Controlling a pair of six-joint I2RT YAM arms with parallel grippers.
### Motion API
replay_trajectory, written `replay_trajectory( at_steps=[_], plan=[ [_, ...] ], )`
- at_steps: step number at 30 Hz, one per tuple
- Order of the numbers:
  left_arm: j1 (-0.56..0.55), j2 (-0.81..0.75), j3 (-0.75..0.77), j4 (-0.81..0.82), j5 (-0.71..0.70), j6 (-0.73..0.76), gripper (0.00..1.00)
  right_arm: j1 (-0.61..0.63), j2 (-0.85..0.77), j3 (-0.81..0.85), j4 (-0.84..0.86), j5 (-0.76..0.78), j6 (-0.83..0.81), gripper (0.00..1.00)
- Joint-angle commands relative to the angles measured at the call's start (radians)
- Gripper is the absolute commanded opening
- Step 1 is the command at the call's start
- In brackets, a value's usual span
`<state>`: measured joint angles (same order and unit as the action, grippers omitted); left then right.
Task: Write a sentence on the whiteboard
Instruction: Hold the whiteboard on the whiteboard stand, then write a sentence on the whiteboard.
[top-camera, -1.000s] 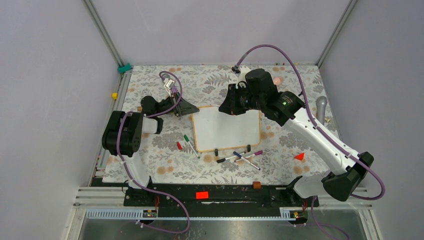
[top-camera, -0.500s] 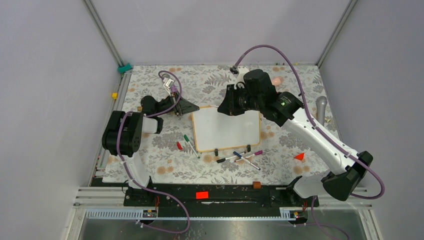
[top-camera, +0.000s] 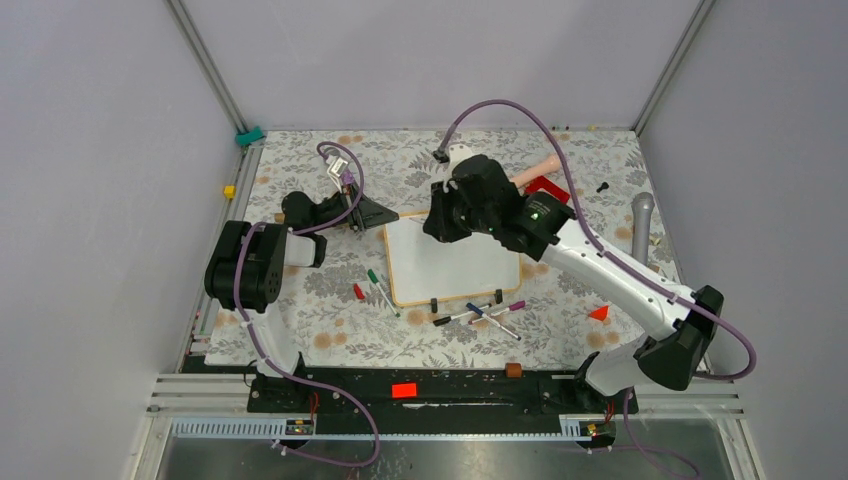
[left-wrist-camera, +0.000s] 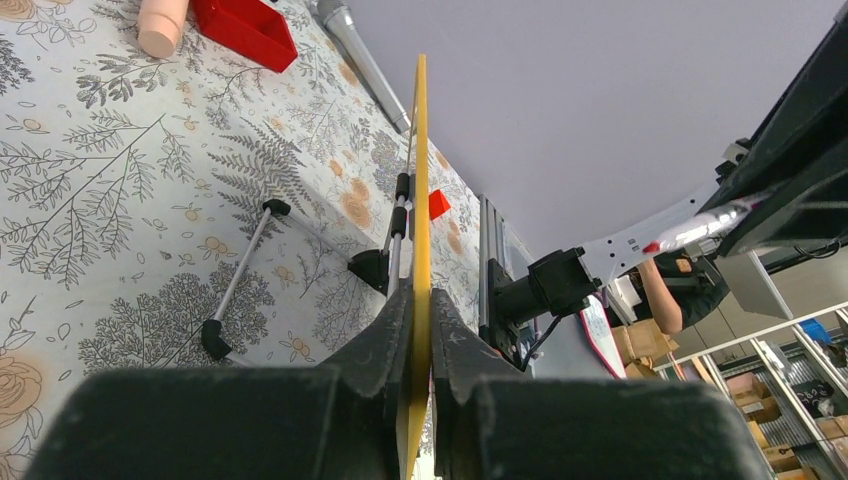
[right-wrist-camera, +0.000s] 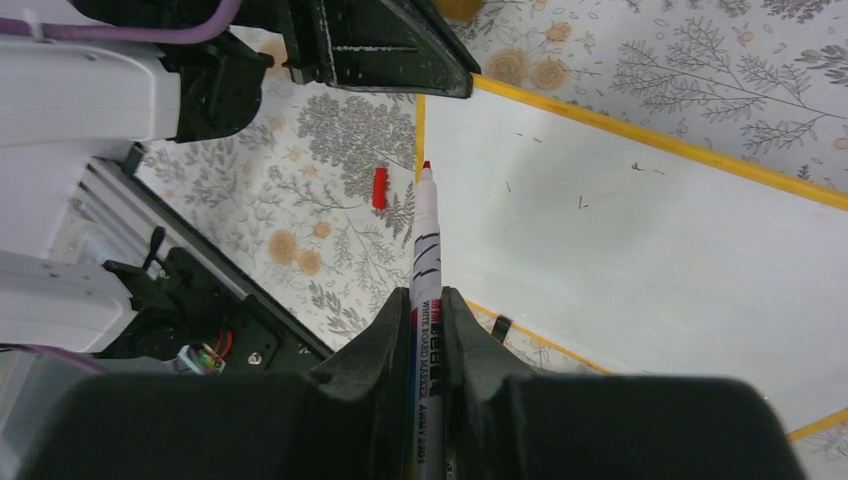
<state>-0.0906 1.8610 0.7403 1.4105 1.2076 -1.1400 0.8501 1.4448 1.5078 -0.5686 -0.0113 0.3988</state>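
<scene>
The whiteboard (top-camera: 455, 262) stands tilted on the floral cloth, its face white and bare; no sentence is in view on it. My left gripper (top-camera: 378, 217) is shut on the board's far left corner. In the left wrist view the yellow frame edge (left-wrist-camera: 421, 180) runs straight out from between the jaws of that gripper (left-wrist-camera: 420, 310). My right gripper (top-camera: 432, 222) hovers over the same corner, shut on a red whiteboard marker (right-wrist-camera: 425, 240). The marker's uncapped tip sits just above the left edge of the whiteboard (right-wrist-camera: 620, 240).
Several markers (top-camera: 480, 315) lie crossed in front of the board, beside its black clip feet (top-camera: 433, 303). A green marker (top-camera: 380, 290) and red cap (top-camera: 358, 292) lie to its left. A red box (top-camera: 545, 187), pink cylinder (top-camera: 535, 170) and grey microphone (top-camera: 641, 215) sit far right.
My right arm has moved slightly left over the board with the marker, uncovering the red box. The left jaws have closed on the board's corner.
</scene>
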Motion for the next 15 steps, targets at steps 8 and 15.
replay_trajectory(
  at_steps=[8,15],
  plan=[
    [0.003,-0.022,-0.015,0.058,-0.005,0.028,0.02,0.165,0.069,0.004,0.071,0.365,-0.073,0.00],
    [0.002,-0.010,-0.033,0.057,0.002,0.039,0.00,0.195,0.118,0.037,0.050,0.443,-0.098,0.00]
  ],
)
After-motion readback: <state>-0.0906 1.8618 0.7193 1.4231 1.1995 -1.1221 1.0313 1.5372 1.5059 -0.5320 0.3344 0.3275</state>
